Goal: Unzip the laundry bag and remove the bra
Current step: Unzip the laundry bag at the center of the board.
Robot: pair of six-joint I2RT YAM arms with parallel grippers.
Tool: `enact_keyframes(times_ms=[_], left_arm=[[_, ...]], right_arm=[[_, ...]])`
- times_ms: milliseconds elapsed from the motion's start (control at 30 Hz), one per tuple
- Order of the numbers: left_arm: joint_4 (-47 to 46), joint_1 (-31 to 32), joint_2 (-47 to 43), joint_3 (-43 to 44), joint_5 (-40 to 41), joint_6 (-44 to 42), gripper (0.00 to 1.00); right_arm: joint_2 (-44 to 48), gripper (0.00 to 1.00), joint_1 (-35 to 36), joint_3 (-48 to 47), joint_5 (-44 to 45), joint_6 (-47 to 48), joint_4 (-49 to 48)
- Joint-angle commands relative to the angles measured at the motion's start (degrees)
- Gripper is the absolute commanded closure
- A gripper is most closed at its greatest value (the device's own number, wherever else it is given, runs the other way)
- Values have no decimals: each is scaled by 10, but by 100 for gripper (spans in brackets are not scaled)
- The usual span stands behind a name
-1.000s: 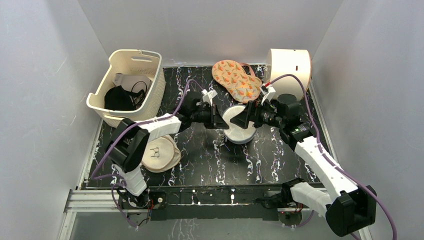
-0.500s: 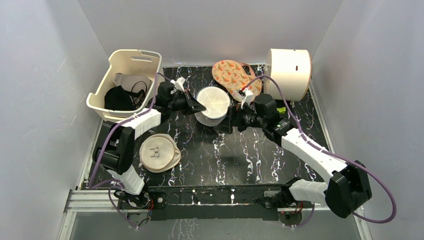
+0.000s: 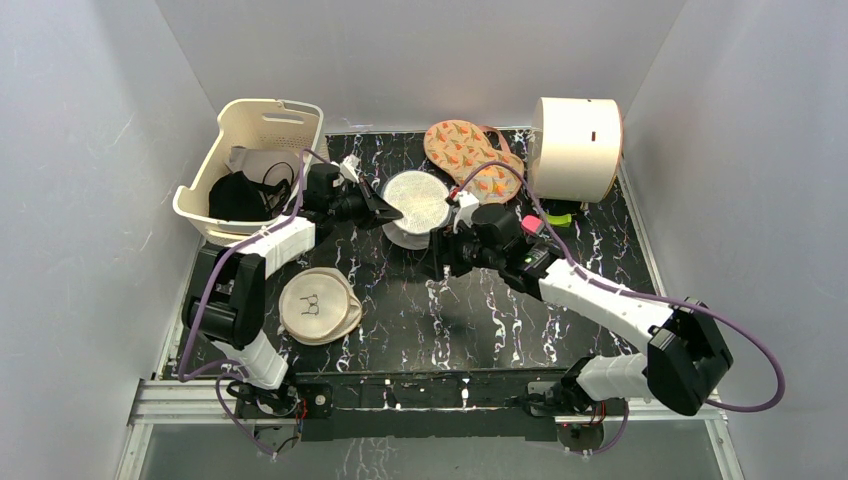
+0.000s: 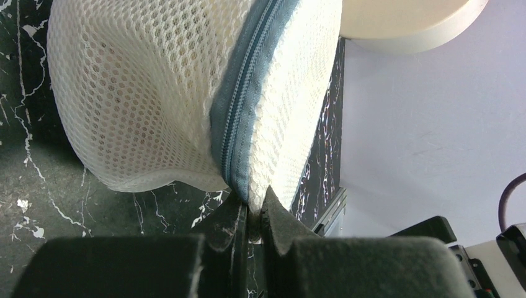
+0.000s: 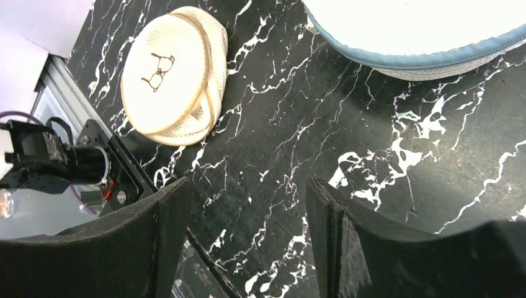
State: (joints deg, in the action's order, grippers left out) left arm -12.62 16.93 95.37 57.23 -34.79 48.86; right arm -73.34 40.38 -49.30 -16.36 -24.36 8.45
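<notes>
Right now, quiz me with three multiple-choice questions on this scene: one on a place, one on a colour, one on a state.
1. Where is the beige pouch?
A. In the basket
B. On the table, front left
C. Against the back wall

2. What colour is the laundry bag zipper?
A. Red
B. Yellow
C. Grey-blue

3. What state is the right claw in?
A. Open, holding nothing
B. Shut on the pouch
C. Shut on the bag

Answers:
1 B: the overhead view shows it lying on the black table.
2 C: the left wrist view shows a grey-blue zipper between the white mesh halves.
3 A: the right wrist view shows its fingers spread with only table between them.
</notes>
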Motion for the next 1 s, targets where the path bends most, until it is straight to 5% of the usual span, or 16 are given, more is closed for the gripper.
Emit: enact_keyframes(times_ms=[0, 300, 500, 967], left_arm=[[2, -5, -50, 9, -1, -2, 100], [-28, -5, -52, -7, -11, 21, 100], [-32, -4, -49, -10, -11, 24, 100], [-50, -5, -54, -17, -19, 38, 100]], right_arm=[[-14, 39, 24, -18, 86, -27, -76], [-92, 48, 89, 29, 291, -79, -278], [-164, 53, 113, -5, 393, -105, -304], [-238, 59, 116, -54, 438, -76, -356]])
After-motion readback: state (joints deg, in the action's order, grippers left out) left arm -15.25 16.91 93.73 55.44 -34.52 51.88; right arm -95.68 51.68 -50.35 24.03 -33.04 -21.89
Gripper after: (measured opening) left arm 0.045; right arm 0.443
